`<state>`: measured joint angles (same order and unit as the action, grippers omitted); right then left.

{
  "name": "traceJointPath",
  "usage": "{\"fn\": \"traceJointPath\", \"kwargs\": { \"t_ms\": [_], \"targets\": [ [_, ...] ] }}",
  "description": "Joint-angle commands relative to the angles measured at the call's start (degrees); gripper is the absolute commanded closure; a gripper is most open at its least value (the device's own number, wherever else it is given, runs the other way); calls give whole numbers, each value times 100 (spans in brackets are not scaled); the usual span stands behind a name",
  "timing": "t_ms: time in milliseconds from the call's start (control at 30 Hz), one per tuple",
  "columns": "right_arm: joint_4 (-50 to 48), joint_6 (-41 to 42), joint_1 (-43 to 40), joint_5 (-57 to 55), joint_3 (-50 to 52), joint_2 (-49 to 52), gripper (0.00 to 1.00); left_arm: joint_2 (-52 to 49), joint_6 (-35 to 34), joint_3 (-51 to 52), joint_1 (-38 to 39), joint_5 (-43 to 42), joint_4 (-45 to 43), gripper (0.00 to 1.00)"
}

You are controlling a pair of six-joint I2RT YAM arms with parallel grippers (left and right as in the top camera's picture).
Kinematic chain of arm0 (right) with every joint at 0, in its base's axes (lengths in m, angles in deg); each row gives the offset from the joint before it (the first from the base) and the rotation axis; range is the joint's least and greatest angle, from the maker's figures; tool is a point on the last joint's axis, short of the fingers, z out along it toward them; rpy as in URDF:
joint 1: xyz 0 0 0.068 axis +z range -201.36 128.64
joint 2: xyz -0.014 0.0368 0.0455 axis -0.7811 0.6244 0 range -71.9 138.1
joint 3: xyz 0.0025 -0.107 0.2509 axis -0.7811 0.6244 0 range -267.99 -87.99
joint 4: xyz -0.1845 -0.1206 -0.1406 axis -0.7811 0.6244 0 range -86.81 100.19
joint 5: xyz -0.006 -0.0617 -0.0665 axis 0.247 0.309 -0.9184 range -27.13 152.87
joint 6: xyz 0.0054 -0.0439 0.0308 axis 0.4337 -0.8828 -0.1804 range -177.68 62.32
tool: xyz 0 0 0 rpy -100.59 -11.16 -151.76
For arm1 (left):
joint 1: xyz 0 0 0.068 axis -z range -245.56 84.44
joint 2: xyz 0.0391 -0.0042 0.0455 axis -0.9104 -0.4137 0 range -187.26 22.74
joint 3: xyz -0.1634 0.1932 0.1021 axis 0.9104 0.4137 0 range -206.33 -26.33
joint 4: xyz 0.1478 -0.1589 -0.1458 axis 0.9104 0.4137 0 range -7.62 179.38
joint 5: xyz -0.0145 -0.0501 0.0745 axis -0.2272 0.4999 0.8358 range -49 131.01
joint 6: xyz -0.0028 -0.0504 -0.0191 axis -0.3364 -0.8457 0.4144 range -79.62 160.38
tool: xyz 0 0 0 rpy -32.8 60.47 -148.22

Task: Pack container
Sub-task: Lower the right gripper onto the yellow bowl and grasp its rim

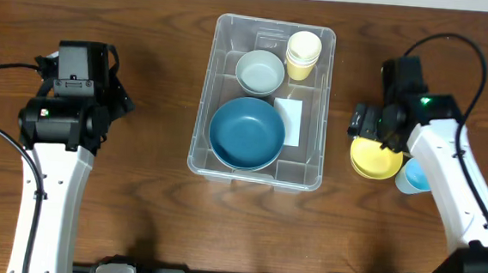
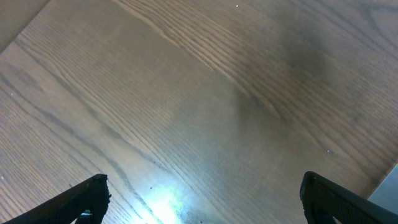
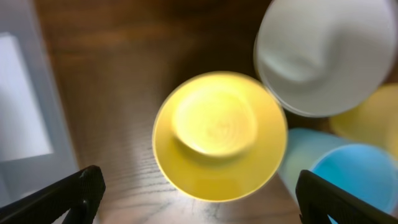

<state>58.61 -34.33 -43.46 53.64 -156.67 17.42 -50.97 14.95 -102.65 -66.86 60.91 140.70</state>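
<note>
The container (image 1: 210, 82), a clear rectangular bin, stands mid-table holding a large blue bowl (image 1: 246, 133), a small pale bowl (image 1: 259, 71), stacked pale yellow cups (image 1: 303, 55) and a white label (image 1: 288, 121). To its right a yellow bowl (image 1: 378, 161) (image 3: 219, 134) lies on the table with its open side up. My right gripper (image 1: 372, 126) (image 3: 199, 186) hangs over the bowl's near side. It is open, with both fingers well clear of the rim. My left gripper (image 1: 84, 63) (image 2: 202, 194) is open over bare wood at the left.
Beside the yellow bowl are a white bowl (image 3: 323, 53), a light blue cup (image 1: 413, 177) (image 3: 351, 177) and a yellow cup (image 3: 373, 118), packed close together. The container wall (image 3: 25, 106) shows at the left of the right wrist view.
</note>
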Motion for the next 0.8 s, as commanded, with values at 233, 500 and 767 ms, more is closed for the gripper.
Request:
{"fn": "traceJointPath", "kwargs": {
  "t_ms": [233,500,767],
  "targets": [
    [-796,234,-39,7,844,33,1,35,33,-9,-20,118,13,2],
    [-1095,232,-35,520,1078,39,1,35,33,-9,-20,118,15,2],
    [-1471,240,-35,516,1499,39,2,35,33,-9,-20,118,13,2]
  ]
}}
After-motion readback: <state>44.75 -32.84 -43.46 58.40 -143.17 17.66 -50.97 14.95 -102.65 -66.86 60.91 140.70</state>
